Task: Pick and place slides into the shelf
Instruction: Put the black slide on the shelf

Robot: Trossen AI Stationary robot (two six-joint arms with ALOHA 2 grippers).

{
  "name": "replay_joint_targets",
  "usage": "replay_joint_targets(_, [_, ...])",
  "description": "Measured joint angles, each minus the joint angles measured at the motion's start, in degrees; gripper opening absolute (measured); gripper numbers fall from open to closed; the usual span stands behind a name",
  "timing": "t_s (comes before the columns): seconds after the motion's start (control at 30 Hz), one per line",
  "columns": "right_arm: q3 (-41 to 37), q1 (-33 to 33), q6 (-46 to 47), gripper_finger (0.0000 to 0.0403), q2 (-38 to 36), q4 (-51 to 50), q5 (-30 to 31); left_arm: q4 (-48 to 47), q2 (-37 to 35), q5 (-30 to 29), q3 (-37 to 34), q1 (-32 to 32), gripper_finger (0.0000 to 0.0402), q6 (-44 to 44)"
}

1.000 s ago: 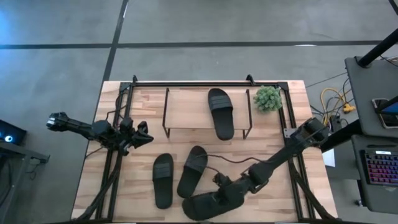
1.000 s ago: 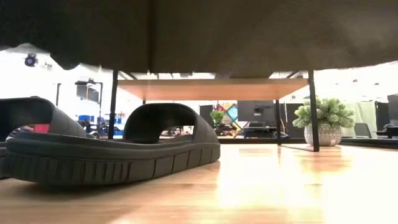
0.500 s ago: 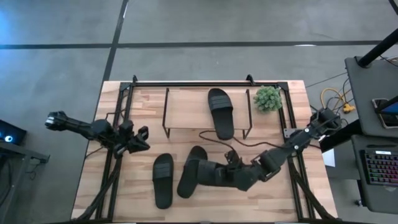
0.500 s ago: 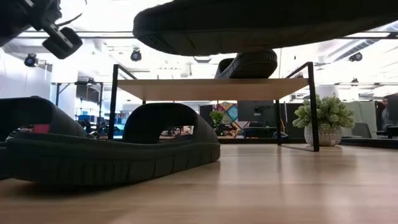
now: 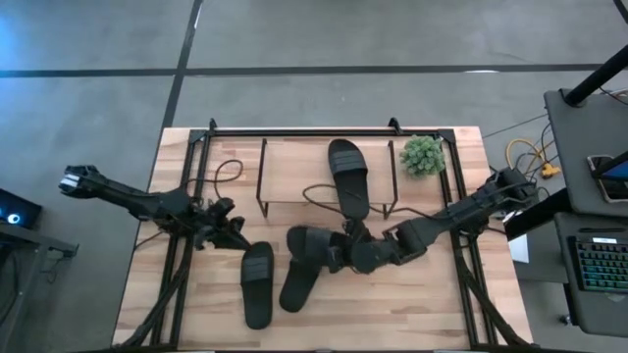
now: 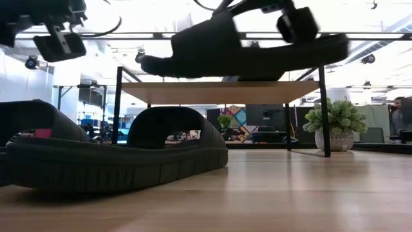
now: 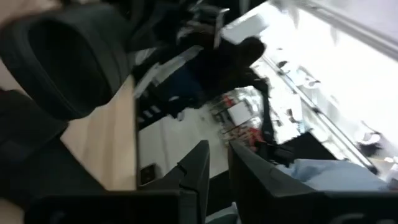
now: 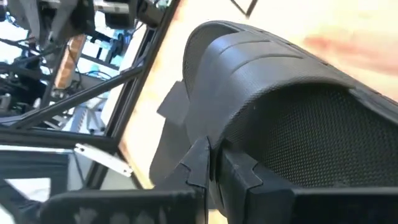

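Left claw [image 5: 228, 227] hovers at frame left, nearly closed and empty. At centre, the right claw [image 5: 343, 257] pinches a slide [image 5: 312, 245] aloft before the shelf [image 5: 294, 172] — light, flexible rubber, best gripped at its edge.

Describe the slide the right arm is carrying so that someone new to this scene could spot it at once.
Start at the shelf at the table's back, with one slide lying on its board. Just in front of it, the right gripper holds a black slide clear of the tabletop. Unlike the two slides lying flat on the table below it, this one hangs in the air, at shelf-top height in the low view.
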Motion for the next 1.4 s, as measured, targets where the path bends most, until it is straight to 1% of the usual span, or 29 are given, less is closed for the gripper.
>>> replay_joint_targets(0.1, [0.0, -1.2, -3.4, 0.0013, 0.0, 0.9, -1.1, 0.3, 5.6, -2.3, 3.2, 0.0, 0.0071, -2.6])
replay_joint_targets(0.27, [0.0, -1.3, -7.8, 0.0013, 0.0, 4.2, -2.6, 0.6, 14.7, -2.6, 8.0, 0.0, 0.0121, -3.0])
replay_joint_targets(0.4, [0.0, -1.1, -9.1, 0.0013, 0.0, 5.8, -2.7, 0.1, 21.5, -4.9, 11.2, 0.0, 0.0156, -2.9])
replay_joint_targets(0.5, [0.0, -1.1, -9.3, 0.0013, 0.0, 5.8, -2.7, 0.5, 25.7, -5.1, 13.7, 0.0, 0.0171, -2.6])
replay_joint_targets(0.67, [0.0, -1.1, -10.2, 0.0013, 0.0, 6.4, -2.5, 0.3, 31.1, -5.3, 17.2, 0.0, 0.0175, -0.8])
replay_joint_targets(0.77, [0.0, -1.3, -11.1, 0.0013, 0.0, 7.9, -2.2, 0.5, 33.8, -6.8, 19.0, 0.1, 0.0176, 0.8])
replay_joint_targets(0.93, [0.0, -1.4, -11.1, 0.0013, 0.0, 8.1, -2.1, 1.0, 37.1, -7.9, 20.8, 0.7, 0.0176, 1.6])
replay_joint_targets(1.1, [0.0, -1.4, -10.8, 0.0013, -0.1, 8.1, -2.0, 4.3, 38.1, -8.2, 20.6, 1.5, 0.0176, 1.6])
replay_joint_targets(1.4, [0.0, -1.5, -10.8, 0.0013, -0.1, 8.6, -2.0, 5.1, 37.2, -8.3, 20.6, 2.0, 0.0176, 3.6])
